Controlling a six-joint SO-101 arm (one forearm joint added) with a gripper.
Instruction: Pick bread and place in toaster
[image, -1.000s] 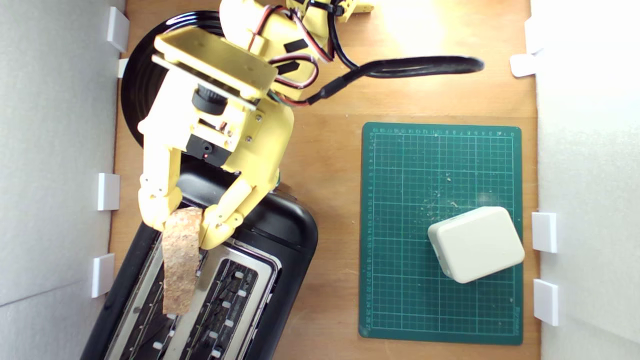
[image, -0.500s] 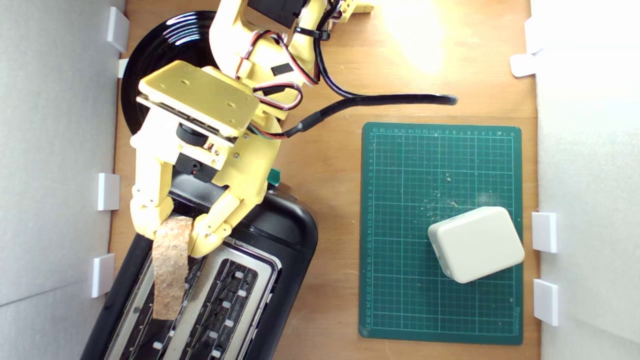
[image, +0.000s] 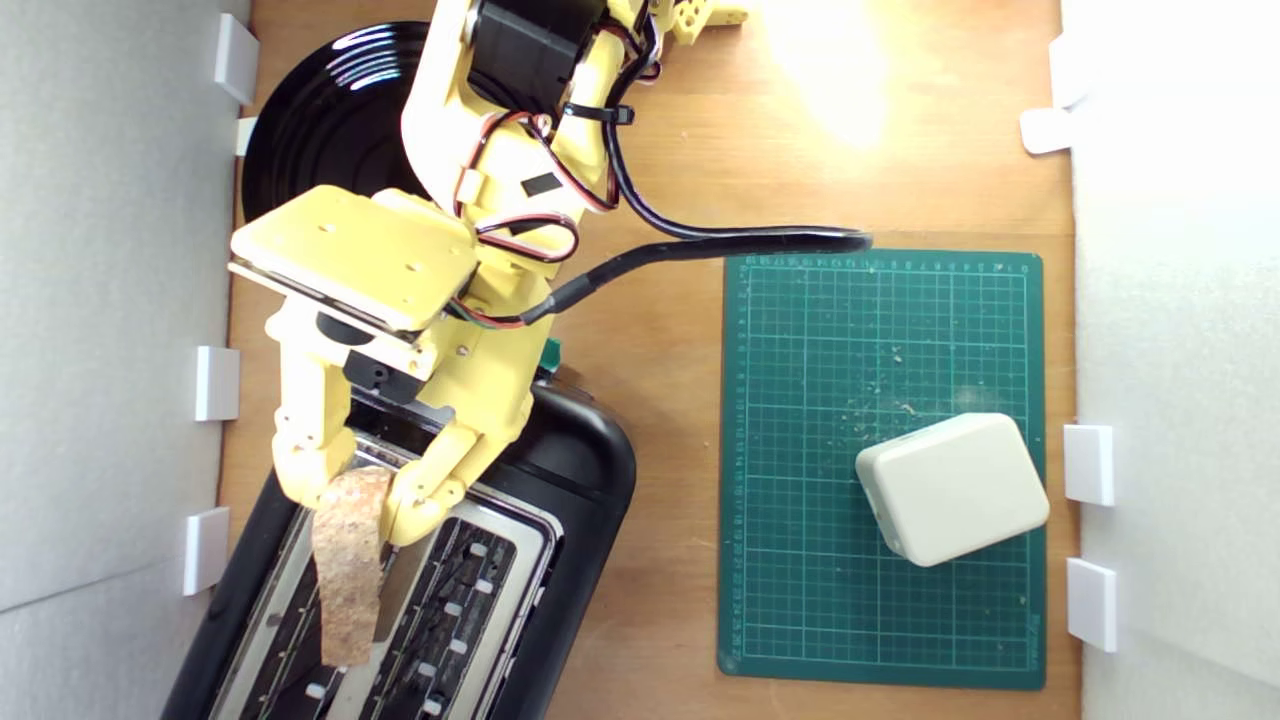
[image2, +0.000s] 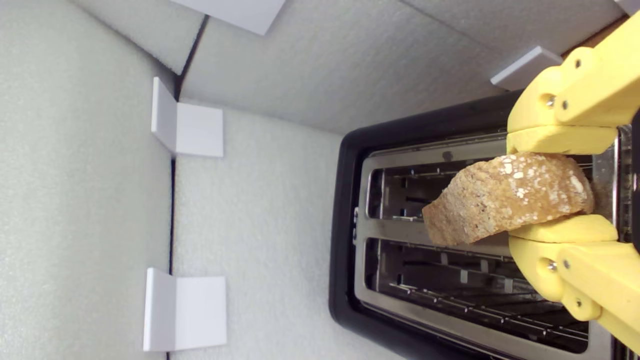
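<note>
1. The end effector (image: 352, 487), clamping the bread (image: 346, 560), is edging farther along the toaster (image: 560, 470).
2. The slice is now hanging over the slots, nearly aligned for lowering.

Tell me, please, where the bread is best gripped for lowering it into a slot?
Probably as now: the claw pinches the bread across its two flat faces at one end, coming from above. The slice is thin and stands on edge over the toaster, so the free end hangs clear to enter a slot first.
</note>
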